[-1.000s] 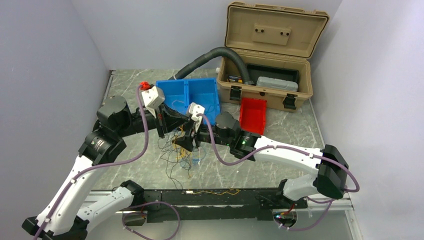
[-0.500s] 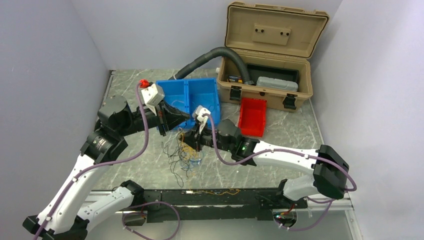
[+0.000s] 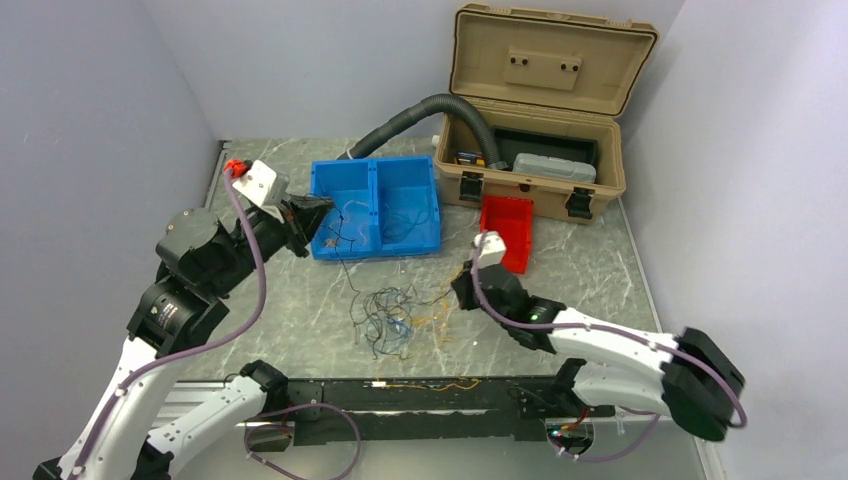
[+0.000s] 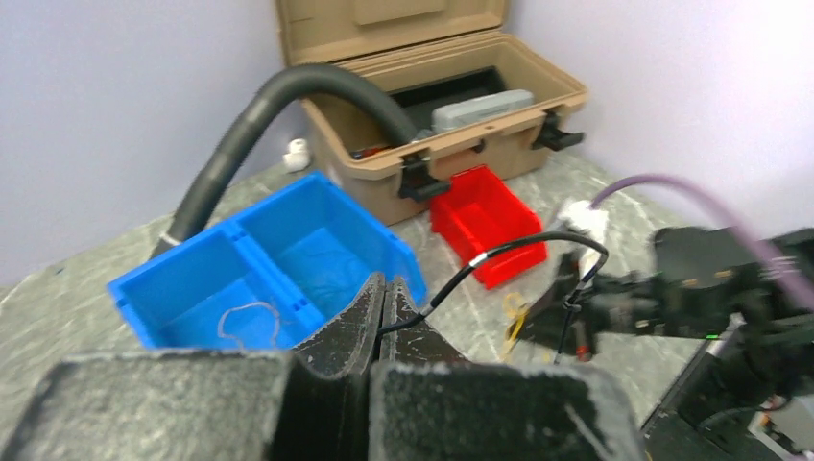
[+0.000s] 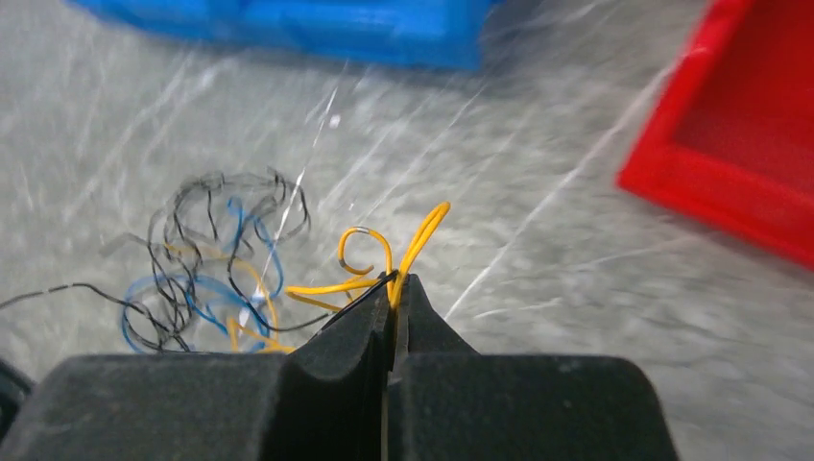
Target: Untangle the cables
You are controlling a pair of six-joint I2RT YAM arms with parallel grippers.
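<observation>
Left gripper (image 4: 382, 288) is clamping its two fingers tight on a black cable (image 4: 523, 240), which is arching out slack to the right, then hanging down to the tangle. In the top view this gripper (image 3: 316, 208) is hanging at the left edge of the blue bin (image 3: 400, 246). Right gripper (image 5: 394, 288) is pinching a yellow cable (image 5: 422, 238) between closed fingers, low over the table (image 3: 590, 250), with the yellow loop sticking up just past the tips. The tangle of cables (image 3: 385, 320), black, blue and yellow strands, is lying on the table between the two arms, just left of the right gripper (image 3: 462, 290) and in front of the blue bin. A red bin (image 3: 505, 232) is sitting beside the blue one; behind them a tan case (image 3: 545, 100) is standing open, with a grey hose (image 3: 415, 112) leading into it.
</observation>
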